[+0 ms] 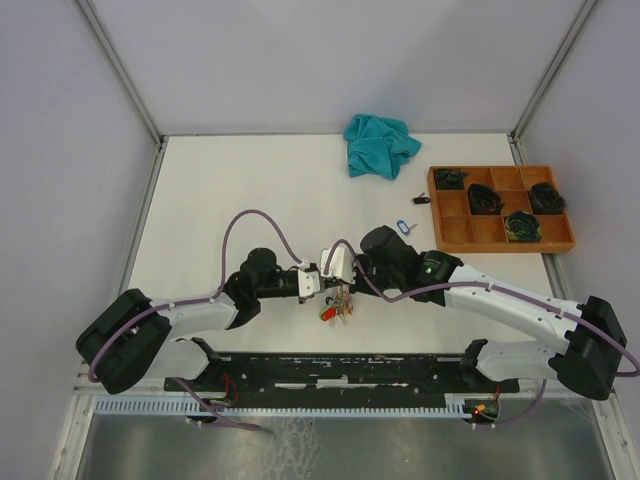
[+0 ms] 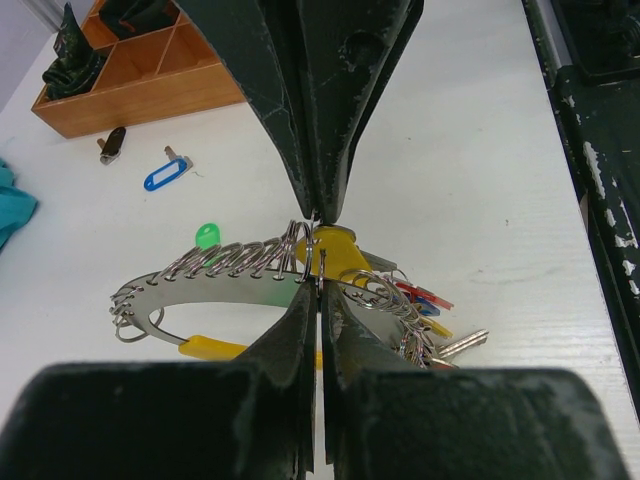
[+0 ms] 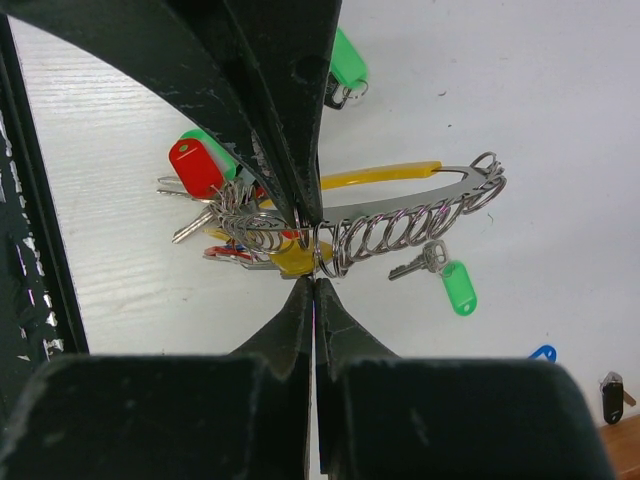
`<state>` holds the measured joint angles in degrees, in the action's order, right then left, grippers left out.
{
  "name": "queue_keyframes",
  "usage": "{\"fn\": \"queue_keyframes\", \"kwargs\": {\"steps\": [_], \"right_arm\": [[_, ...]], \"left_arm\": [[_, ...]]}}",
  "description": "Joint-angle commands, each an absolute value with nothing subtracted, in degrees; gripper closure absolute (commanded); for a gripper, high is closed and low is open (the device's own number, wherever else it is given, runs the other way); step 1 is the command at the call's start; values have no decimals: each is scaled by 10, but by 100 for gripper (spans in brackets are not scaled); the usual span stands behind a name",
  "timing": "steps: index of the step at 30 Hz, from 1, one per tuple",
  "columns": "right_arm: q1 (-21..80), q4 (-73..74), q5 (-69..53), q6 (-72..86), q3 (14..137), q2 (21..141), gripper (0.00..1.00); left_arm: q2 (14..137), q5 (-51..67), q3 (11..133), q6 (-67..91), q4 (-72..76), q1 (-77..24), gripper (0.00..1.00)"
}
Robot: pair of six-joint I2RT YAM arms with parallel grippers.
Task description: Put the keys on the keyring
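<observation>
Silver ring (image 3: 400,205) gripped by left claw (image 2: 319,290) and right claw (image 3: 314,262). Likely threading; yellow key (image 2: 340,255) between them needs sliding on.

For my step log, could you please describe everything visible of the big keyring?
The keyring is a thin, silvery metal oval with one yellow-coated stretch. Small split loops are strung along it, and tagged keys bunch at one end. It sits roughly level above the table, pinched at nearly one spot by the left claw and the right claw, both shut.
</observation>
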<state>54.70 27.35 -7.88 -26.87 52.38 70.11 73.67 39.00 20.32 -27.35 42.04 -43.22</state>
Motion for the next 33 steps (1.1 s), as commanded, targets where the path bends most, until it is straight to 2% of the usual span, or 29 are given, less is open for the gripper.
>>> {"fn": "queue_keyframes", "kwargs": {"steps": [1, 33], "right_arm": [[547, 250, -88, -274, 526, 688, 99], [548, 250, -105, -273, 537, 715, 99]], "left_arm": [[730, 392, 229, -273, 446, -433, 97], [729, 403, 232, -264, 447, -433, 97]]}}
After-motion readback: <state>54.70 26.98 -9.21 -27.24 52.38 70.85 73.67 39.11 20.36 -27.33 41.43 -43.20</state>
